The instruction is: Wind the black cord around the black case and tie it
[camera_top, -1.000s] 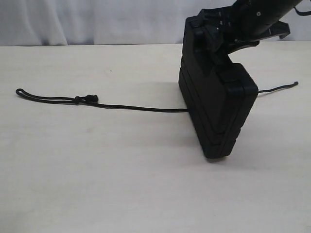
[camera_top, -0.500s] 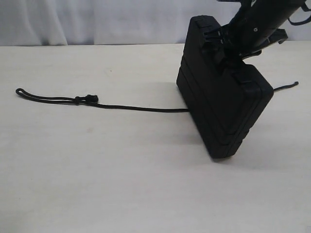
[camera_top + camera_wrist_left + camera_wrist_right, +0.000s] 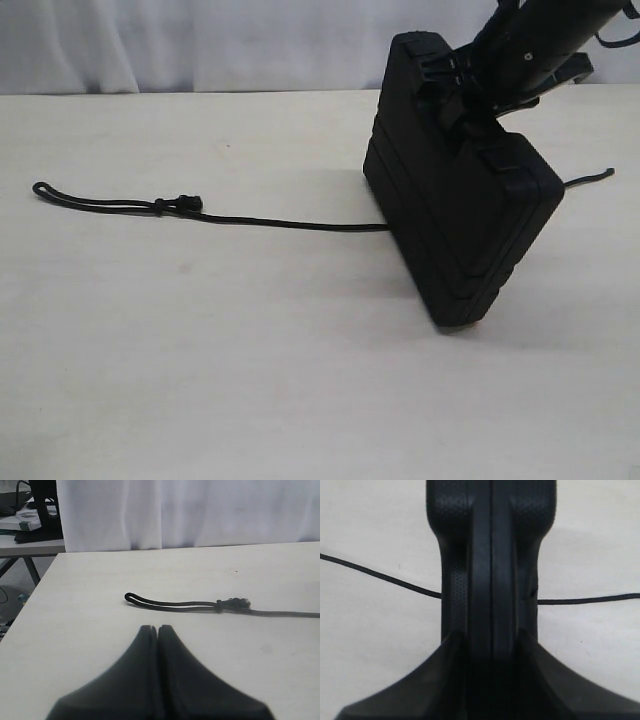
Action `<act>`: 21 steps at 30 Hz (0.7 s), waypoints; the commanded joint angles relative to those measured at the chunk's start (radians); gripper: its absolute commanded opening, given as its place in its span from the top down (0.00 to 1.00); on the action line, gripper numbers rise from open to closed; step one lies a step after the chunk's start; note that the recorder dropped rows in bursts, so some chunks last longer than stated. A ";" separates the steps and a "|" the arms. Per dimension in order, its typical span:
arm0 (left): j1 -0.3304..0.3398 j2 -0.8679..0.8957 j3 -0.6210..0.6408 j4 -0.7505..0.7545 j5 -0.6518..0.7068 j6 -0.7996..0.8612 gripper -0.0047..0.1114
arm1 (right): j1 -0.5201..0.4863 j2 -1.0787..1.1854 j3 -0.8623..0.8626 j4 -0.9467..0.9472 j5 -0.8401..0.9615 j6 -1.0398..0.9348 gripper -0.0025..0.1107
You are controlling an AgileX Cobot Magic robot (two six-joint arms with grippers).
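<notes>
– So, what is at the left?
– The left gripper (image 3: 158,629), fingers pressed together on nothing, hovers over the table (image 3: 250,380) near the looped end of the black cord (image 3: 280,222).
– And the cord itself?
– It lies flat, runs rightward to the foot of the black case (image 3: 460,220) and reappears on the far side.
– Why is the case tilted?
– The right gripper (image 3: 490,634) pinches its top edge and props it on its bottom edge, probably so the cord sits beneath, ready for wrapping.

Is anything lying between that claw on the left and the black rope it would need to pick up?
Nothing visible: only bare table separates the left gripper, jaws shut, from the black cord and its looped end.
</notes>
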 commanded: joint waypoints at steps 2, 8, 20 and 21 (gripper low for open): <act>0.003 -0.008 0.003 -0.007 -0.013 -0.003 0.96 | -0.003 -0.039 0.002 -0.001 -0.021 -0.013 0.70; 0.003 -0.008 0.003 -0.007 -0.013 -0.003 0.96 | -0.003 -0.039 0.002 -0.001 -0.002 -0.013 0.70; 0.003 -0.008 0.003 -0.007 -0.013 -0.003 0.96 | -0.003 -0.041 0.018 0.014 0.017 -0.010 0.95; 0.003 -0.008 0.003 -0.007 -0.013 -0.003 0.96 | -0.003 -0.041 0.018 0.028 0.017 -0.008 0.94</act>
